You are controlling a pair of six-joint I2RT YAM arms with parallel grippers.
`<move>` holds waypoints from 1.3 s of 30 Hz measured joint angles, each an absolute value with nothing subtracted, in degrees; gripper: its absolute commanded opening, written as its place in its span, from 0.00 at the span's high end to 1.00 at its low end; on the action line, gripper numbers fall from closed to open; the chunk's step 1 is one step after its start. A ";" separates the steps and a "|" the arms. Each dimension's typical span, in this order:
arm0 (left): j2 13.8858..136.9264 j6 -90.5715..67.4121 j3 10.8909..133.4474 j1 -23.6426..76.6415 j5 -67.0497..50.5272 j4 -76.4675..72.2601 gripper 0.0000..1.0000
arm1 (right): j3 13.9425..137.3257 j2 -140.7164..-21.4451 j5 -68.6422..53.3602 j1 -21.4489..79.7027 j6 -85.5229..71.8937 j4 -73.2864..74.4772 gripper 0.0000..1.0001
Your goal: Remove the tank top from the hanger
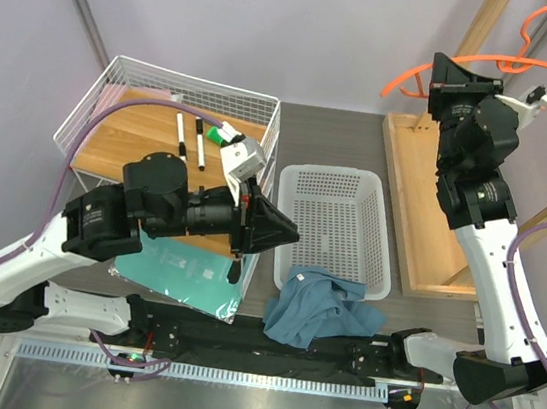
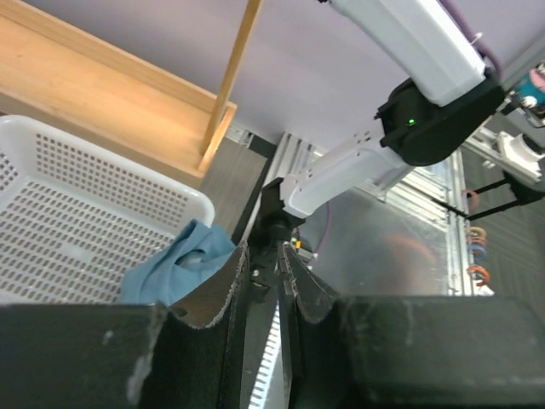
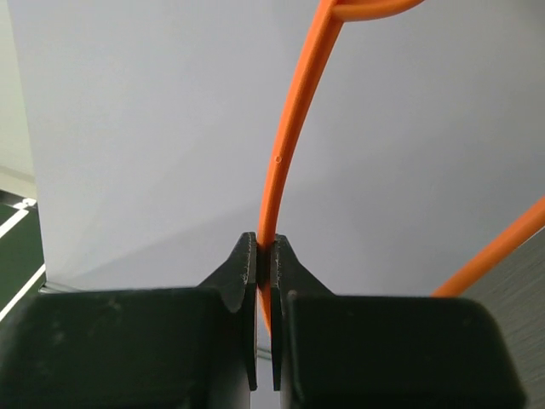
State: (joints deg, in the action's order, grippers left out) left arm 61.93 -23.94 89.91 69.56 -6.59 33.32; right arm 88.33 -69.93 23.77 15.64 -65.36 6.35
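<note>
Starting with the table [image 1: 353, 139]: dark and grey, with a white basket [image 1: 333, 172] in the middle.

Next, the tank top [image 1: 316, 306]: off the hanger [image 3: 283, 145] already. Lying in a crumpled blue heap, partly over the near rim of the basket and partly on the table. Not touching the hanger at all.

Then the hanger: bright orange and bare. Up in the air at the far right, well apart from the tank top. Held by its thin bar in the right pincer [image 3: 264, 243], closed tight on it.

Last, the left pincer [image 2: 262, 251]: just beside the near left corner of the basket. Near the tank top but not touching it. Almost closed, with nothing inside.

Looks finished as far as the main job goes: tank top off, hanger empty. Seems to be the tidy-up step now.

Next move, most likely: bringing the hanger down to a safe spot, maybe on the table, and then letting go. Calls for a slow, careful lowering, so as not to bump the wooden poles [image 1: 490, 16] close by. Might also call for pushing the tank top all the way into the basket, but hard to say from here.
</note>
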 measured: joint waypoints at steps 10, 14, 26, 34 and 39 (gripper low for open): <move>67.26 -20.34 92.53 67.33 -5.80 32.86 0.84 | 87.92 -69.93 33.76 15.49 -66.15 3.90 0.99; 68.77 -20.23 93.91 66.43 -6.17 32.95 0.86 | 87.92 -69.93 36.71 15.29 -66.15 2.76 0.99; 73.65 -22.28 100.31 63.44 -12.10 32.01 0.73 | 89.62 -70.00 42.89 15.22 -69.08 5.45 0.99; 68.93 -28.45 96.90 63.24 -22.79 23.83 0.57 | 90.45 -70.00 43.90 13.82 -74.56 9.82 0.99; 64.47 -31.77 93.71 63.24 -28.60 17.85 0.52 | 88.71 -68.93 43.86 13.63 -78.30 12.12 0.99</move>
State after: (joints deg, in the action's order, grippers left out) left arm 64.47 -31.77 93.71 63.24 -28.60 17.85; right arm 88.71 -68.93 43.86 13.63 -78.30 12.12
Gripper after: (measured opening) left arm 0.458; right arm 0.061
